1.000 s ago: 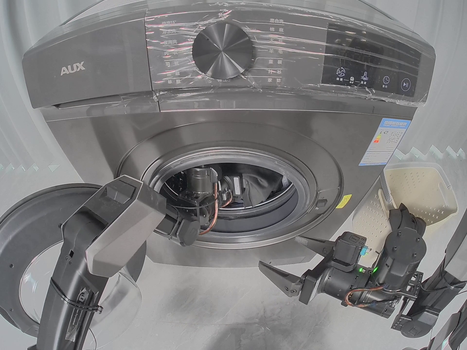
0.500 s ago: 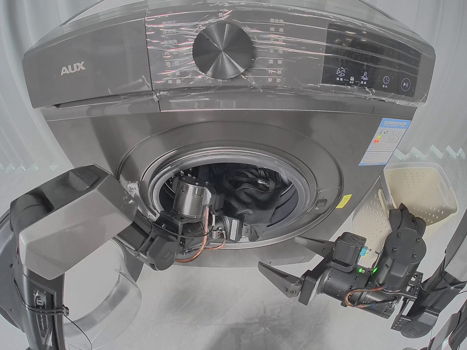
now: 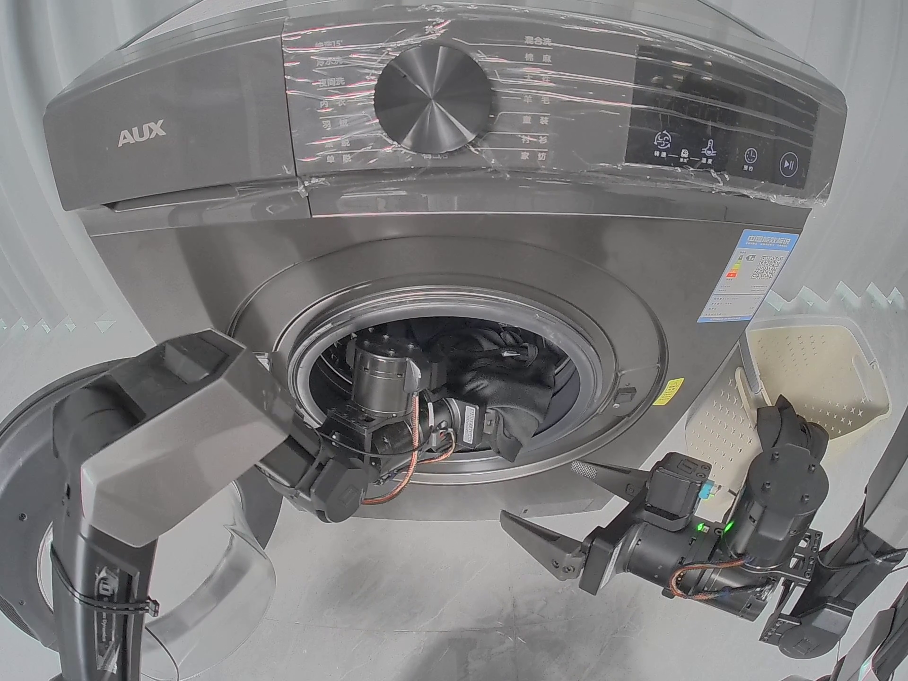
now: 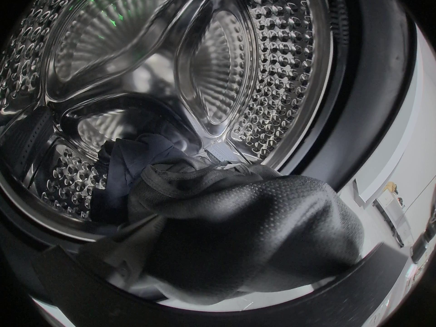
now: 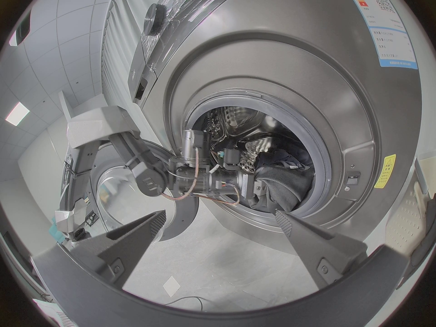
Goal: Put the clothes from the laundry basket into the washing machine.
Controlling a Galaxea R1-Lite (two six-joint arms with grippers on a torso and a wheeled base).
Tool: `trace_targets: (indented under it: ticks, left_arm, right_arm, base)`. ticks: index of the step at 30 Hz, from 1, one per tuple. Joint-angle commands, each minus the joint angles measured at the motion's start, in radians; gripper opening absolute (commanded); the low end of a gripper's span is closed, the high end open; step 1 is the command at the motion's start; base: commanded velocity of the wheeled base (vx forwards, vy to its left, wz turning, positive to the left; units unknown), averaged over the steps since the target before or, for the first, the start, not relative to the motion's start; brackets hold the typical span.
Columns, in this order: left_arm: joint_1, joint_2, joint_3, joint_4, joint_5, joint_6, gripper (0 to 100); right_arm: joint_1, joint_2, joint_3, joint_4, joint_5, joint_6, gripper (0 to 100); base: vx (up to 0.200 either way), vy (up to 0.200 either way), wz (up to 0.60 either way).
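The washing machine (image 3: 454, 238) stands with its round opening uncovered. My left gripper (image 3: 499, 423) is at the opening's lower rim, open, and a black mesh garment (image 4: 254, 232) is bunched over and between its fingers. One finger (image 4: 122, 250) shows beside the cloth; the other is hidden under it. Part of the garment (image 3: 501, 385) hangs at the rim. A dark blue garment (image 4: 131, 160) lies deeper in the steel drum (image 4: 218, 69). Low in front of the machine's right side, my right gripper (image 3: 541, 496) is open and holds nothing. It points at the opening (image 5: 219, 214).
The cream laundry basket (image 3: 813, 371) stands to the right of the machine, behind my right arm. The machine's door (image 3: 38, 484) is swung open at the lower left, beside my left arm. Bare grey floor (image 3: 407, 579) lies in front.
My left arm pulled back out of the drum, dragging the black garment over the rim, then pushed forward again toward the opening. The right arm has not moved.
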Motion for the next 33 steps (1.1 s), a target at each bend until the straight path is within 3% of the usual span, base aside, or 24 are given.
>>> trace_targets:
  ticks: [1, 5, 6, 9, 13, 18, 24, 25, 29, 30, 33]
  left_arm:
    - [0.005, 0.107, -0.058, -0.016, 0.012, 0.008, 0]
    - [0.008, 0.156, -0.176, -0.03, 0.045, 0.003, 0]
    - [0.013, 0.186, -0.269, -0.044, 0.094, -0.001, 0]
    - [0.034, 0.223, -0.375, -0.044, 0.133, -0.011, 0]
    - [0.073, 0.309, -0.604, -0.028, 0.205, -0.044, 0]
    - [0.097, 0.372, -0.771, -0.027, 0.237, -0.055, 0]
    - [0.1, 0.38, -0.771, -0.03, 0.24, -0.054, 0]
    - [0.102, 0.378, -0.762, -0.03, 0.24, -0.054, 100]
    - [0.099, 0.367, -0.708, -0.027, 0.24, -0.061, 100]
    - [0.09, 0.331, -0.595, -0.021, 0.24, -0.067, 100]
    - [0.077, 0.245, -0.435, 0.01, 0.219, -0.067, 100]
  right_arm:
    - [0.004, 0.004, -0.001, -0.002, 0.0, 0.0, 100]
    - [0.004, 0.004, -0.001, -0.002, 0.0, 0.0, 100]
    - [0.004, 0.005, -0.001, -0.002, 0.0, 0.0, 100]
    - [0.005, 0.005, -0.001, -0.002, 0.0, 0.0, 100]
    - [0.005, 0.005, -0.001, -0.002, 0.0, 0.0, 100]
    - [0.005, 0.007, -0.001, 0.0, 0.0, 0.001, 100]
    - [0.005, 0.005, -0.001, -0.002, 0.001, 0.0, 100]
    - [0.005, 0.005, -0.001, 0.0, 0.001, 0.0, 100]
    - [0.005, 0.005, 0.0, -0.002, 0.001, 0.0, 100]
    - [0.005, 0.005, 0.0, 0.0, 0.001, 0.0, 100]
    - [0.005, 0.004, 0.0, 0.0, 0.001, 0.0, 100]
  base:
    - [0.0, 0.0, 0.0]
    - [0.0, 0.0, 0.0]
    - [0.0, 0.0, 0.0]
    - [0.0, 0.0, 0.0]
    - [0.0, 0.0, 0.0]
    - [0.0, 0.0, 0.0]
    - [0.0, 0.0, 0.0]
    - [0.0, 0.0, 0.0]
    - [0.0, 0.0, 0.0]
    - [0.0, 0.0, 0.0]
    - [0.0, 0.0, 0.0]
